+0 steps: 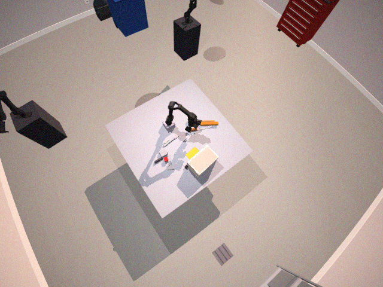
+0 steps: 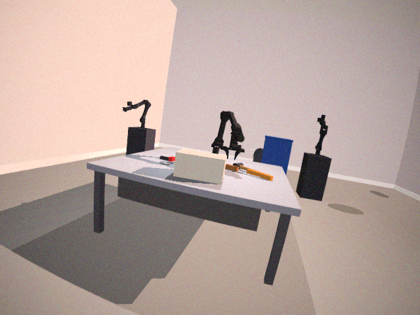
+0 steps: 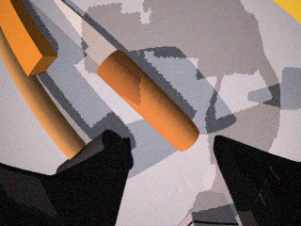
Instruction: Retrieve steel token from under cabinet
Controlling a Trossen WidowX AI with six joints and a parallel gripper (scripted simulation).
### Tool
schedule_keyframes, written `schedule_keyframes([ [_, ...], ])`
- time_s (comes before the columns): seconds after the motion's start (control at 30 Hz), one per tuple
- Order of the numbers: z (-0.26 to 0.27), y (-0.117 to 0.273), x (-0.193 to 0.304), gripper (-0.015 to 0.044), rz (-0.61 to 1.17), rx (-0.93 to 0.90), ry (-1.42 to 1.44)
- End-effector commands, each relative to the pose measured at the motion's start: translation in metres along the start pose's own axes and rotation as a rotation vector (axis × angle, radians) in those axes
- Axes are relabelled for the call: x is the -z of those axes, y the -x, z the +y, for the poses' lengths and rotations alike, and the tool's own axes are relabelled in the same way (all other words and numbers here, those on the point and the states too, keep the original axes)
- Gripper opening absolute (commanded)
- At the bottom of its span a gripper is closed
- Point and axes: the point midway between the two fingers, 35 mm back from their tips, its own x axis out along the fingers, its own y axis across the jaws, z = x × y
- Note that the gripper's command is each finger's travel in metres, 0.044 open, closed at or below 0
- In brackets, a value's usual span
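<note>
The cream cabinet [image 1: 202, 160] [image 2: 199, 167] stands on the table [image 1: 136, 130] [image 2: 251, 196]. The yellow marked area [image 1: 192, 152] [image 3: 293, 7] lies beside it on the arm's side. No token can be made out, and the vent slots do not show. A tool with a round orange handle [image 3: 148, 101] [image 1: 192, 130] and a thin pale shaft lies on the table. My gripper [image 3: 170, 140] [image 2: 231, 158] is open and empty above the table. In the wrist view the handle's near end appears between and just beyond the fingertips, with no contact visible.
An orange bar [image 1: 209, 122] [image 2: 256, 172] [image 3: 21, 40] and a curved orange rod [image 3: 42, 110] lie beside the handle. A white bar [image 1: 170, 140], a red block [image 1: 166, 159] [image 2: 172, 159] and a dark rod [image 1: 158, 160] lie elsewhere on the table. A small black object [image 1: 186, 167] is by the cabinet.
</note>
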Motion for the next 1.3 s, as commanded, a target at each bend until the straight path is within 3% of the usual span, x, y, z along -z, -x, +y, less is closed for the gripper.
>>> schedule_keyframes([
  [0.0, -0.0001, -0.0002, 0.0004, 0.027, 0.004, 0.0, 0.034],
  [1.27, 0.0, -0.0002, 0.0, 0.027, 0.004, 0.0, 0.337],
])
